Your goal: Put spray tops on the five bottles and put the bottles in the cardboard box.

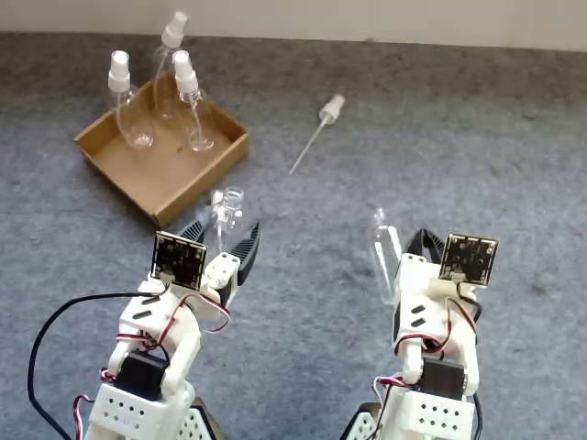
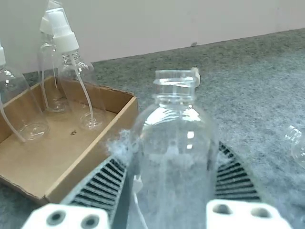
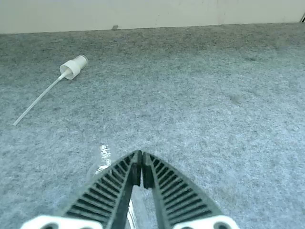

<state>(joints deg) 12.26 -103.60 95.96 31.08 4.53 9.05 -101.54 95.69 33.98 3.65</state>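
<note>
The grey carpet (image 1: 440, 137) lies under both arms. The box (image 1: 138, 174) sits ahead of the left gripper (image 1: 227, 225) and off to its left side, with its near corner just beyond the fingertips. Three topped bottles (image 1: 194, 115) stand upright inside it, grouped toward the far corner, well ahead of the left jaws. Each has a white sprayer on its neck and a dip tube running down inside.

The left jaws are spread about as wide as a bottle and hold the open bottle (image 2: 174, 143) between them, one ribbed finger (image 2: 102, 183) against each side of its clear body. It stands upright in the grip. Its threaded neck is bare and rises above the fingertips. Whether its base touches the carpet cannot be seen.

The right gripper (image 3: 141, 164) has its jaws pressed together with nothing between them. The lying bottle (image 1: 385, 252) is on its side on the carpet just beside these jaws, on their left. Its neck points ahead, a little past the fingertips, and its body runs back alongside and partly under the left finger. It has no sprayer on it.

The spray top (image 3: 74, 67) lies loose on the carpet, well ahead of the right jaws and to their left, apart from both bottles. Its thin tube trails back from the white head toward the arms.
</note>
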